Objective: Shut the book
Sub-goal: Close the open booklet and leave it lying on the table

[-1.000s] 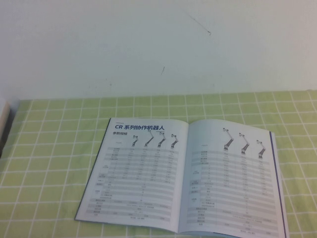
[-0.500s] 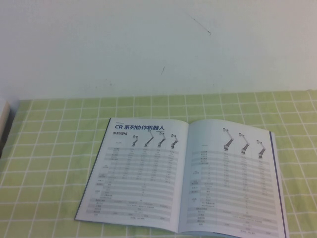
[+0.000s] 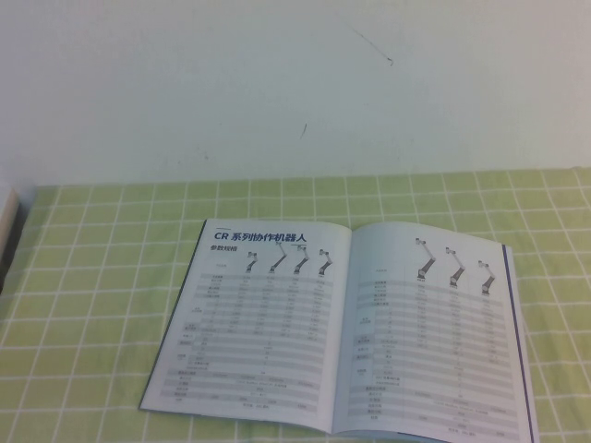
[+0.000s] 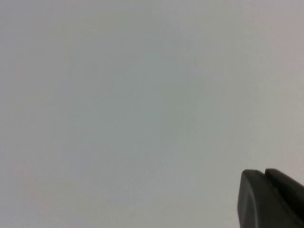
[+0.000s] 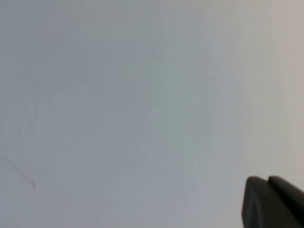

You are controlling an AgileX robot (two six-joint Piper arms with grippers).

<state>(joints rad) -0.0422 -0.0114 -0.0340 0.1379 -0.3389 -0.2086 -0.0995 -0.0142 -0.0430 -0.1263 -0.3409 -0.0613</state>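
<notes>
Nothing of either arm shows in my high view, so I judge both are parked clear of the book [image 3: 342, 323]. Each wrist camera gives me only a blank pale surface with a dark corner of its own hardware: the left gripper [image 4: 270, 199] and the right gripper [image 5: 273, 202]. I cannot tell whether either is spread or closed.

The book lies open and flat on the bench's green checked cloth [image 3: 92, 277], nearest my side, with its near edge close to the bottom of the view. The left page [image 3: 249, 323] carries a blue heading and tables. The right page [image 3: 429, 332] shows more tables under small robot-arm drawings. The gutter [image 3: 344, 314] runs between them, roughly toward me. A dark cover edge [image 3: 519, 351] peeks out past the right page, which suggests that side holds the thicker stack.

My judgement is that nothing has started. Lying flat like this, the pages give no raised edge, so I would need to slip under an outer edge and fold it over the gutter.

Beyond the book is bare cloth, then the white wall [image 3: 277, 92]. A pale object [image 3: 7, 217] sits far to the book's left; I cannot identify it.
</notes>
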